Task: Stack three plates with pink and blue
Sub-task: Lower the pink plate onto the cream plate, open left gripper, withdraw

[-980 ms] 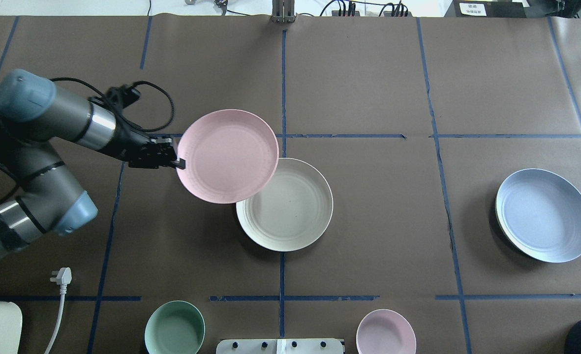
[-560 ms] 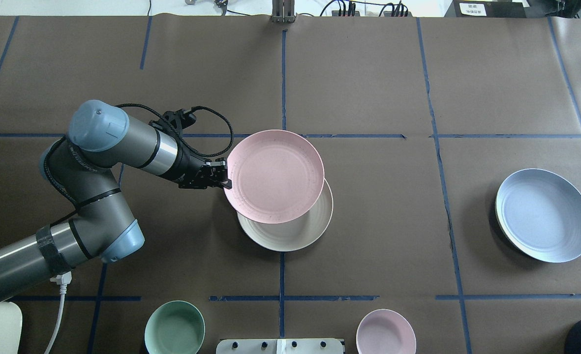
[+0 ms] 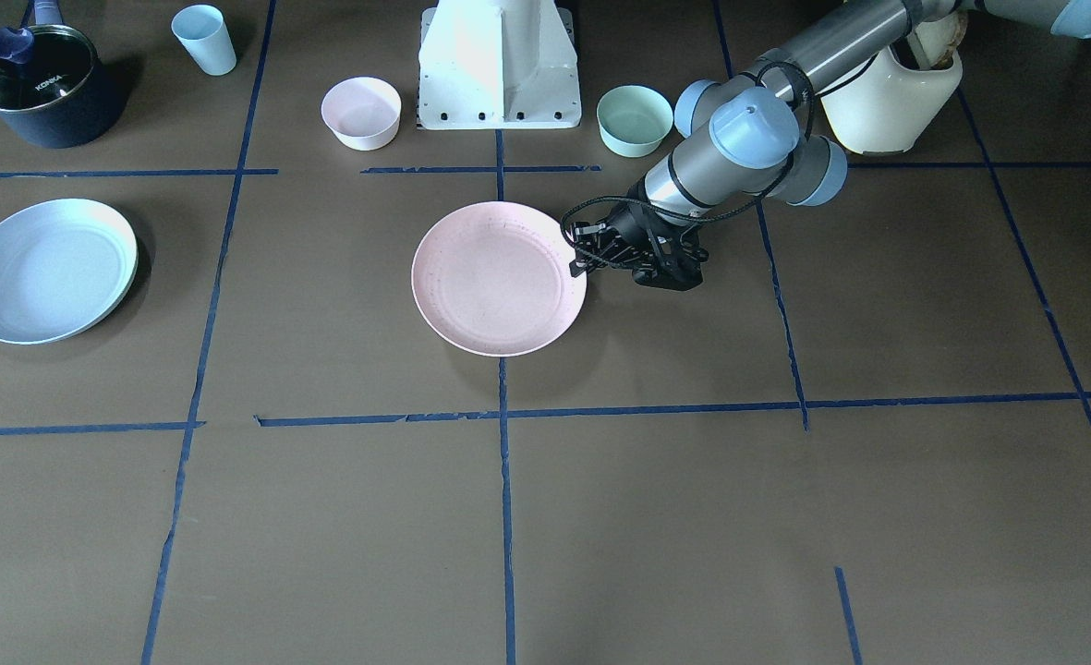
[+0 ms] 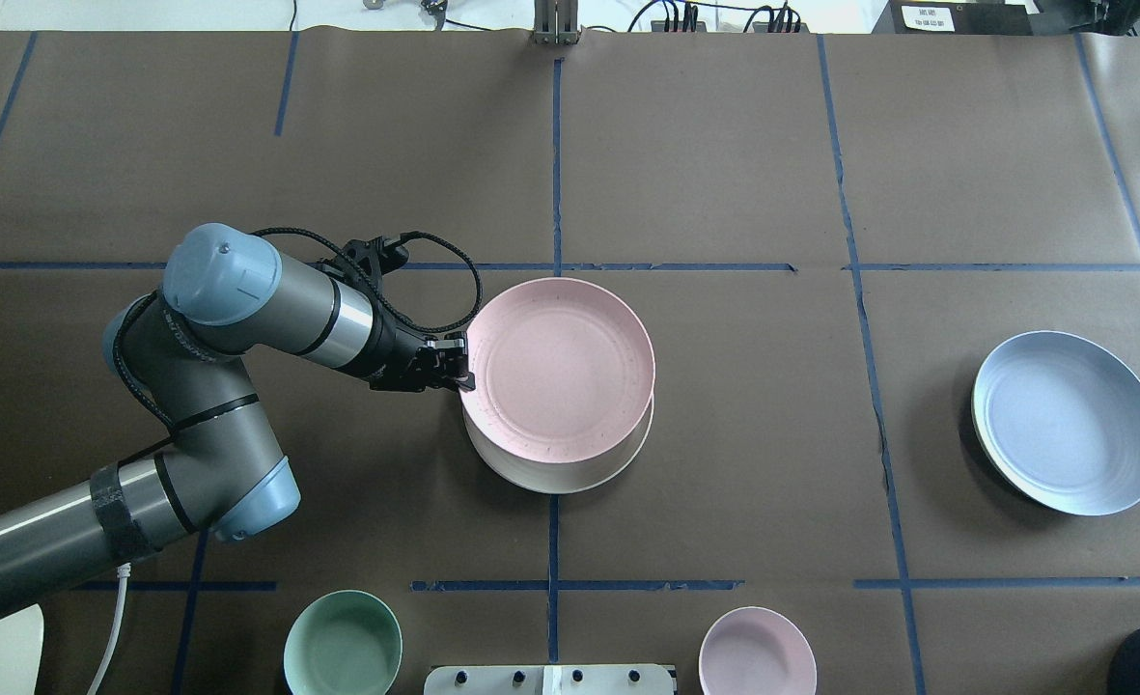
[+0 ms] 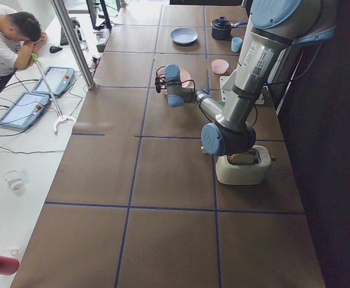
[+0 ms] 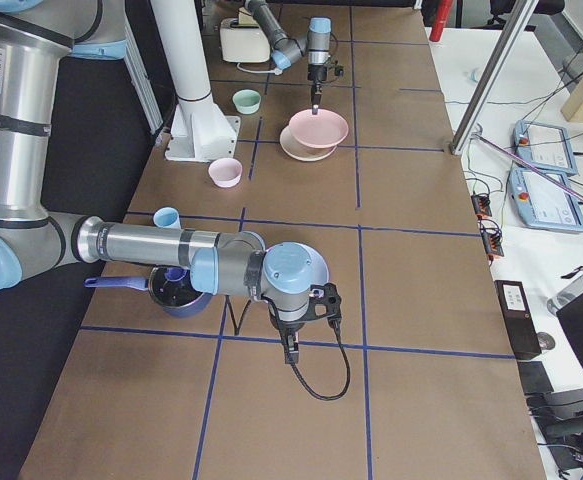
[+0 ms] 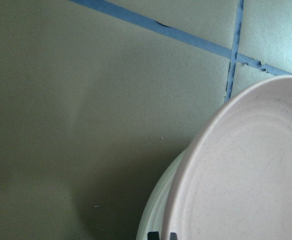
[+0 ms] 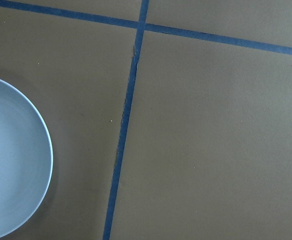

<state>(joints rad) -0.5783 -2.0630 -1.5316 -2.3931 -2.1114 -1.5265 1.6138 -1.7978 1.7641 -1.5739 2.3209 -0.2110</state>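
Left gripper (image 4: 463,372) has its jaws pinched on the rim of the pink plate (image 4: 558,367), on the edge that faces frame-left in the overhead view. In the wrist view you can just see the dark fingertips (image 7: 162,235) peeking out at the bottom of the frame, right at that rim.

The pink plate is over the cream plate (image 4: 550,480) mid-frame, but not dead centre: a crescent of cream shows along its lower edge. Can't tell whether the two are touching yet or there's a gap.

Stuff I'd worry about:
- Letting go while it's off-centre. The pink rim could land on the cream rim instead of nesting, then sit crooked or slide off.
- Letting go from too high. Light plates like these would probably clatter and hop sideways.
- One finger looks to be under the pink rim, so on the way down it could get squeezed between the plates or shove the cream one along the table.
- Pulling back before the jaws have really parted would drag the pink plate off the stack.

The blue plate (image 4: 1069,422) sits well apart at frame-right, not yet stacked. The right gripper (image 6: 290,350) only shows in the side view, so I can't tell whether its jaws are apart or together.
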